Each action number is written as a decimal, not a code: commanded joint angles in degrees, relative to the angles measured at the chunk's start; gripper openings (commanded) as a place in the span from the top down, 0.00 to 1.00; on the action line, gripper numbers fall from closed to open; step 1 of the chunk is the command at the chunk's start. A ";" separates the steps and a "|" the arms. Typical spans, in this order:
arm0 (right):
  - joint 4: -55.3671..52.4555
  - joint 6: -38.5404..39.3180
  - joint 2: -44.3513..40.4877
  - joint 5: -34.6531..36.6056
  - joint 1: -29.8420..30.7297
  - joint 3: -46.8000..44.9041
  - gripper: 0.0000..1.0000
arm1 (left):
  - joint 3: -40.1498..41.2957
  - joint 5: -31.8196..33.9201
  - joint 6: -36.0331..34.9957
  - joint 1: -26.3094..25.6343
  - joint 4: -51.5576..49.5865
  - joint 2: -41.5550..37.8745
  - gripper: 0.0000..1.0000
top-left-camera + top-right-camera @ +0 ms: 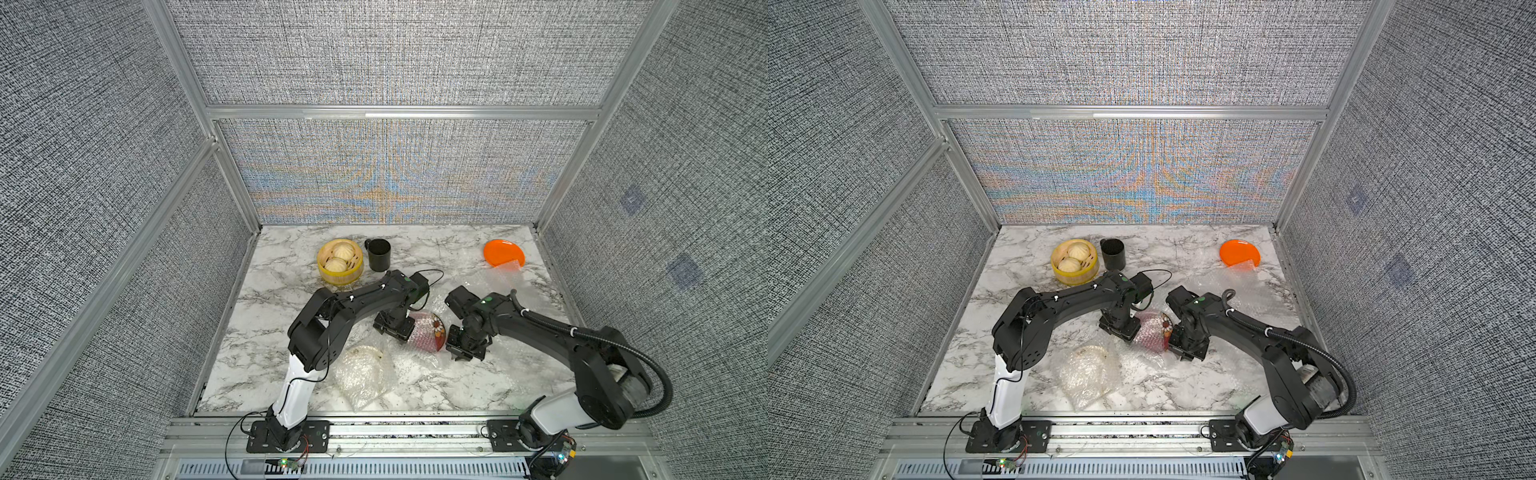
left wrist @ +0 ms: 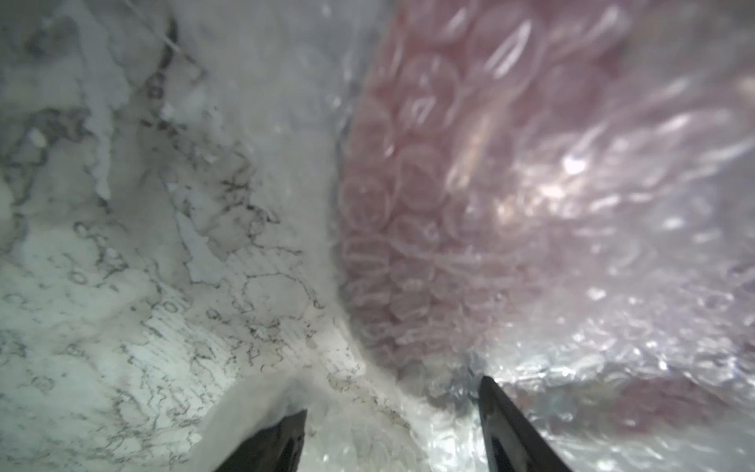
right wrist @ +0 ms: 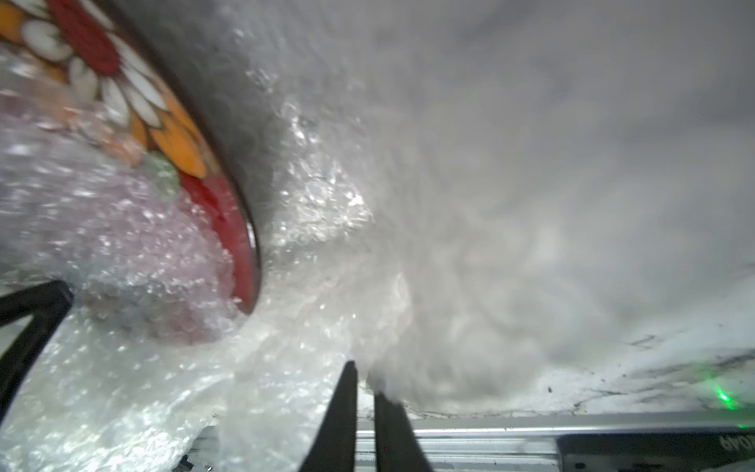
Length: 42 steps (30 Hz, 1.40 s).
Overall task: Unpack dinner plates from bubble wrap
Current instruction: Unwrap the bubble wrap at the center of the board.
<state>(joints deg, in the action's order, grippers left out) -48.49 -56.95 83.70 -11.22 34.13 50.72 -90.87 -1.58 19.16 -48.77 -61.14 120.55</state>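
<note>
R claw (image 3: pixel 365 378) clenched, maybe on bubble wrap (image 3: pixel 122 388), L claw (image 2: pixel 394 396) released, red floral-rim plate (image 3: pixel 228 229) half-wrapped

The middle of the marble table (image 1: pixel 436 386) is crowded: the left gripper (image 1: pixel 397 332) and right gripper (image 1: pixel 461 353) flank the red plate (image 1: pixel 437 326) in its bubble wrap (image 1: pixel 419 337). The left arm (image 1: pixel 345 307) and right arm (image 1: pixel 540 328) arch over the surface on either side, and a second wrapped bundle (image 1: pixel 363 374) lies just in front of the left gripper. At the far edge the steamer basket (image 1: pixel 340 266) and black cup (image 1: pixel 379 254) stand just beside each other, and the orange plate (image 1: pixel 500 250) with a loose sheet (image 1: pixel 498 286) of wrap fills the far right corner. Bare marble lies open between cup and orange plate, along the left edge, and front right of the bundle.
</note>
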 commanded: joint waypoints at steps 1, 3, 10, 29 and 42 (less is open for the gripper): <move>1.98 -1.84 -2.00 -0.46 -0.02 -3.55 1.00 | -0.27 2.18 0.04 0.31 -1.60 0.98 0.36; 2.92 -1.92 -1.72 -1.03 -0.03 -5.19 1.00 | -0.47 2.63 -0.05 0.62 -2.12 1.42 0.37; 3.12 -2.47 -5.88 -0.82 1.97 -2.02 0.70 | -1.07 -0.57 -2.11 1.89 -2.64 -5.47 0.34; 12.85 6.28 -0.12 -7.15 -4.37 5.79 0.57 | -17.09 -7.60 -0.19 1.56 -9.02 -0.98 0.18; 7.40 0.39 -21.57 -4.60 -7.12 -7.90 0.57 | -29.54 -0.53 4.07 -4.20 -15.16 10.89 0.00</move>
<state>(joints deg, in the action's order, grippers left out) -39.40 -55.37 63.64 -16.47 27.35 43.44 -118.58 -5.89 21.91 -52.56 -72.84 130.06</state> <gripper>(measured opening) 0.429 0.999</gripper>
